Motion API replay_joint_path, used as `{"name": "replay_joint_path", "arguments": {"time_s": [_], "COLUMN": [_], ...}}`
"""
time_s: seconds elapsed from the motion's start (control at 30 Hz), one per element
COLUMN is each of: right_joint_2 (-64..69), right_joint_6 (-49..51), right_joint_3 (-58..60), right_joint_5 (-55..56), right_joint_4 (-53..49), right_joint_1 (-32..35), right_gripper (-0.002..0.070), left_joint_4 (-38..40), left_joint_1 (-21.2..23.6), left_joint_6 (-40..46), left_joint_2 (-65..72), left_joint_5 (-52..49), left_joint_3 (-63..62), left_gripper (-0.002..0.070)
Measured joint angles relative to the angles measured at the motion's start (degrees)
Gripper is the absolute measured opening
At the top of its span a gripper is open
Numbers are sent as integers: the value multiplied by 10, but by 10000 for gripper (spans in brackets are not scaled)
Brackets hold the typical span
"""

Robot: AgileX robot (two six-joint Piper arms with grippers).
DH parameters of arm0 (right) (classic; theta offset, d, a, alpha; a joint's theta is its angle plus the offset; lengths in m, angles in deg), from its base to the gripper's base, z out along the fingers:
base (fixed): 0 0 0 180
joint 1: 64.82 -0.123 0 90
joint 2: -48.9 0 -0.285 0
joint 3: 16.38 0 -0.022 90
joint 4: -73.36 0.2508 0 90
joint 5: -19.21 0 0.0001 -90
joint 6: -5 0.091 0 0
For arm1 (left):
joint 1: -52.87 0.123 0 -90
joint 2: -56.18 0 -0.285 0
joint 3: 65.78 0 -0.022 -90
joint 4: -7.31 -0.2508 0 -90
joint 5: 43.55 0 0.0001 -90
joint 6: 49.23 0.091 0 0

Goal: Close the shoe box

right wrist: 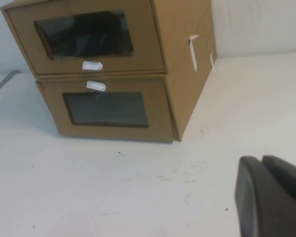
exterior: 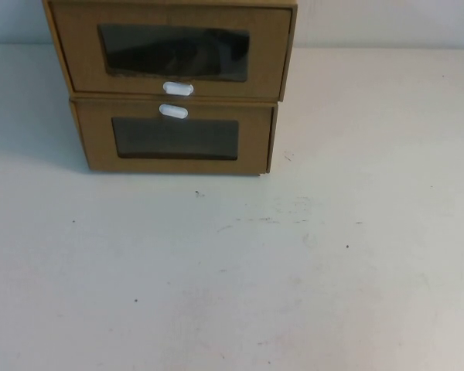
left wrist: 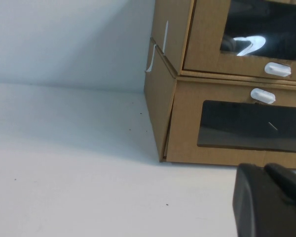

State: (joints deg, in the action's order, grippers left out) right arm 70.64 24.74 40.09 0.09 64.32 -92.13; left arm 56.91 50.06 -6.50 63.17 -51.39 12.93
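Two brown cardboard drawer boxes are stacked at the table's far side. The upper one is the shoe box, with a clear window and a white oval tab below it. Its drawer front stands slightly forward of the box under it. It also shows in the left wrist view and the right wrist view. My left gripper is shut and empty, low over the table in front of the boxes. My right gripper is shut and empty, further back on the right. Neither arm shows in the high view.
The lower matching box has its white tab above its window and its drawer looks pushed in. White tape strips sit on the boxes' sides. The white table stretches out in front of the boxes, with a pale wall behind.
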Motion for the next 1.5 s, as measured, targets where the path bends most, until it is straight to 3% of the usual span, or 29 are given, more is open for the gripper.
{"name": "replay_joint_path", "arguments": {"time_s": [0.37, 0.63, 0.73, 1.2, 1.27, 1.43, 1.5], "right_joint_2": [-11, -67, -97, -144, -144, -144, -144], "right_joint_6": [0, 0, 0, 0, -36, -250, -283], "right_joint_3": [21, 161, 213, 223, 223, 223, 223], "right_joint_5": [-30, 75, 129, 138, 124, 41, 7], "right_joint_4": [-62, -66, -50, -19, 13, 158, 183], "right_joint_1": [15, 206, 247, 253, 253, 253, 253], "right_gripper": [-13, -13, -13, -13, -13, -13, -13], "left_joint_4": [1, 1, 1, 1, 1, 1, 1], "left_joint_1": [0, 0, 0, 0, 0, 0, 0], "left_joint_6": [0, 0, 0, 0, 0, 0, 0], "left_joint_2": [0, 0, 0, 0, 0, 0, 0], "left_joint_5": [0, 0, 0, -1, -1, -1, -1], "left_joint_3": [0, 0, 0, 0, 0, 0, 0], "left_gripper": [-5, -5, -5, -5, -5, -5, -5]}}
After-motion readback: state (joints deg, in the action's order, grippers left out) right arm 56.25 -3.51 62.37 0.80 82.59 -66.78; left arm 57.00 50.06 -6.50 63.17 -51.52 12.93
